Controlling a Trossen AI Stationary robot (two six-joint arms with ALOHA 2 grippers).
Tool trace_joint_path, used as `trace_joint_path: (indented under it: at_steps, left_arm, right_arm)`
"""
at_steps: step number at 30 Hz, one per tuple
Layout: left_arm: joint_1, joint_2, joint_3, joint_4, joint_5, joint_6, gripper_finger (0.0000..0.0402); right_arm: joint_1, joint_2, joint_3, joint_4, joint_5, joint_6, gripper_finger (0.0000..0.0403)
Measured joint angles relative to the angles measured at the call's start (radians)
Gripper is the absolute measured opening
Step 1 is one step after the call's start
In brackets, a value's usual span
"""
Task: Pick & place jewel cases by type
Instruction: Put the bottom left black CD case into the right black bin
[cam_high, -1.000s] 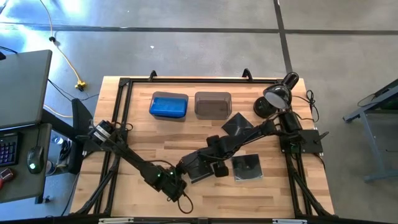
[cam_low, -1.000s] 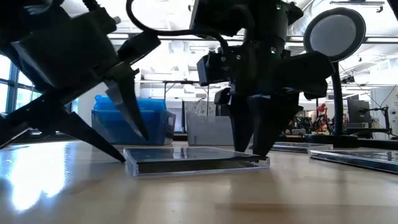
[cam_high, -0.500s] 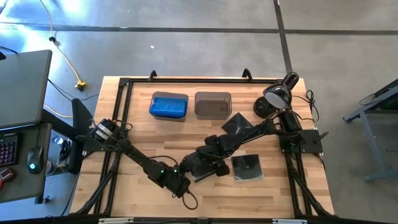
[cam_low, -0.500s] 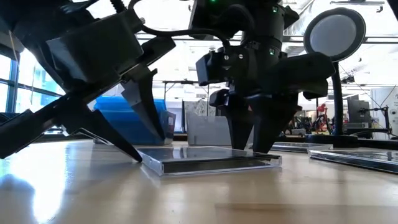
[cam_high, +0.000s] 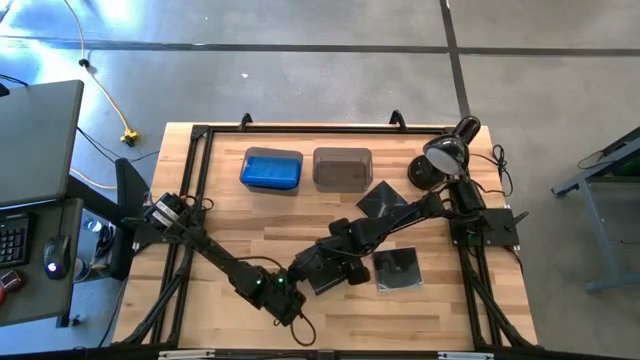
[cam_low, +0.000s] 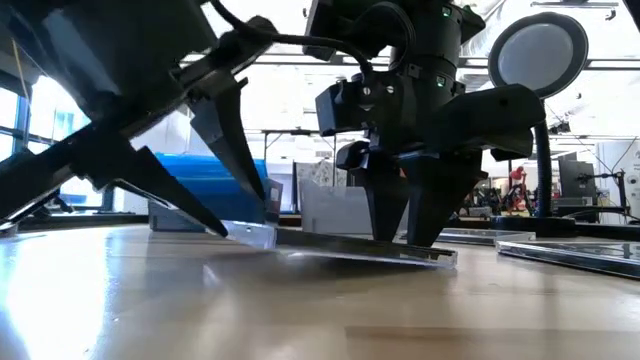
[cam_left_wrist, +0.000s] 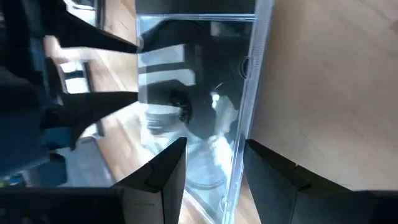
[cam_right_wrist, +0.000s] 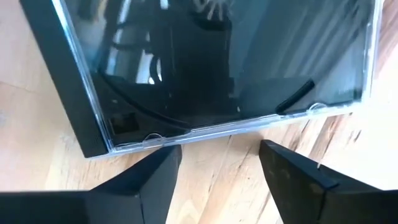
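Low in the centre of the high view, both arms meet over one dark, glossy, thin square plastic jewel case (cam_high: 322, 272) lying on the pale wooden slatted table (cam_high: 230, 215). The left gripper (cam_low: 240, 215) has its fingers spread around the case's near-left edge; in the low view that edge is tilted up off the wood while the far edge rests down beside the right gripper (cam_low: 405, 235), whose fingers (cam_right_wrist: 152, 174) stand apart just off the case's clear edge without clasping it. The left wrist view shows the left fingers (cam_left_wrist: 165, 174) straddling the clear spine edge with a gap on either side, so neither gripper has the case pinched yet. My reading is that the step in hand is a two-arm lift: the right gripper acts as a stop while the left levers the edge up for a grasp. To do it well, the left fingers should slide further under and over the raised edge before closing, keeping the tilt shallow so the slick case does not skid past the right fingers, and the right gripper should hold firm until the pinch is sure. In the upper middle of the high view wait a translucent bin holding bright blue cases (cam_high: 272, 169) and a translucent grey bin (cam_high: 342, 167) beside it; two more dark cases (cam_high: 396, 268) (cam_high: 383, 199) lie at centre right.
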Motion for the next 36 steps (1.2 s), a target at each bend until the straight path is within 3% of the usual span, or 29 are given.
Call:
trace_joint_path:
  at_steps: [9, 36]
  left_arm:
    - [-0.017, -0.004, 0.090, -0.029, -0.052, 0.027, 0.0151]
    - [-0.016, -0.002, 0.125, -0.038, -0.143, 0.030, 0.0151]
  right_arm:
    - [0.000, 0.000, 0.000, 0.000, 0.000, -0.002, 0.0228]
    - [-0.001, 0.000, -0.001, 0.011, -0.052, -0.026, 0.0228]
